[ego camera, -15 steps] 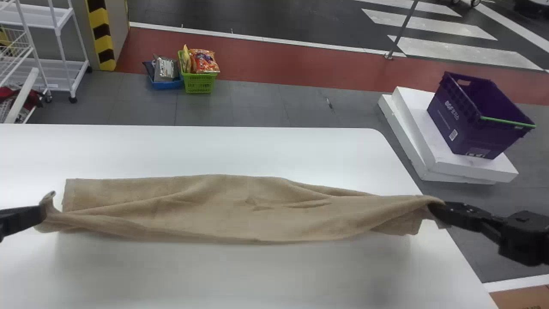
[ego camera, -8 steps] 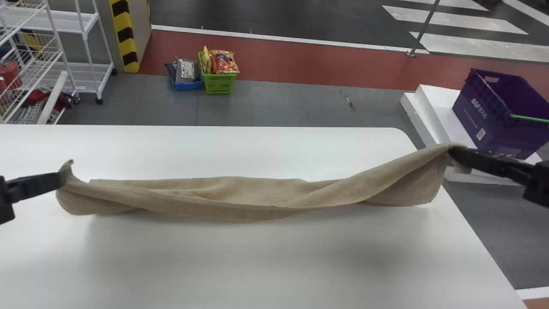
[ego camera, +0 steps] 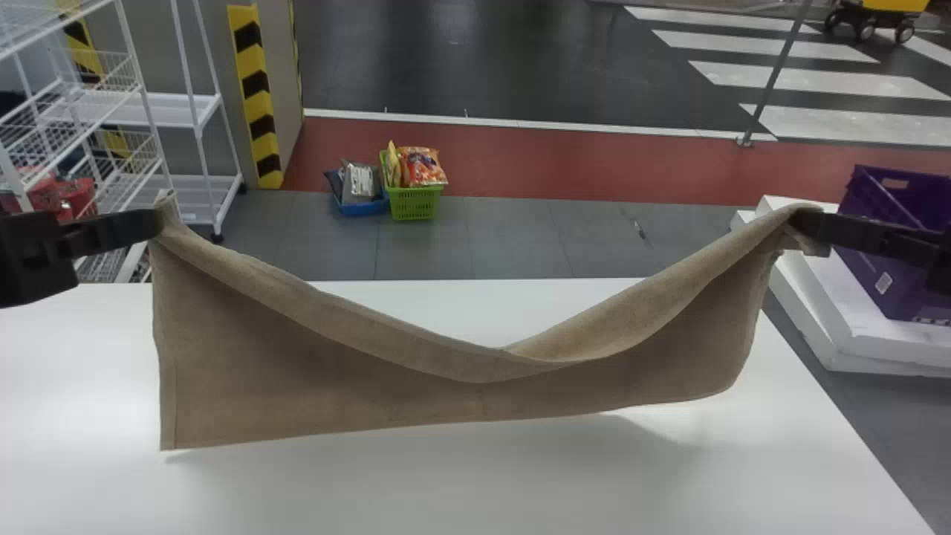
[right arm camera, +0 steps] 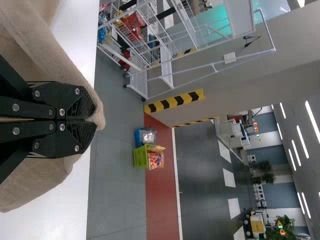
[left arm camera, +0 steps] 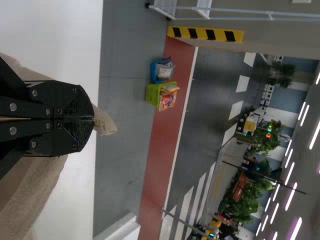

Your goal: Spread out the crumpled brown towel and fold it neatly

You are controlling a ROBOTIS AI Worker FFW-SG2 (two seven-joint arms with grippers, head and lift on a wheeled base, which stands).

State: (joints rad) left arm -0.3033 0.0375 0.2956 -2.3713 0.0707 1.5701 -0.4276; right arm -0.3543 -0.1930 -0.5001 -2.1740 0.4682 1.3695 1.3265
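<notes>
The left gripper (ego camera: 157, 223) and right gripper (ego camera: 801, 219) each pinch one end of the brown towel (ego camera: 312, 386), which hangs between and below them over the table (ego camera: 475, 483), looking mostly spread, with neat folding likely left to do.

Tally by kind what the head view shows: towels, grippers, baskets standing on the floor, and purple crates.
Towels: 1, the brown towel
Grippers: 2, left gripper and right gripper
Floor baskets: 2, green basket and blue basket
Crates: 1, the purple crate
Total: 6
</notes>
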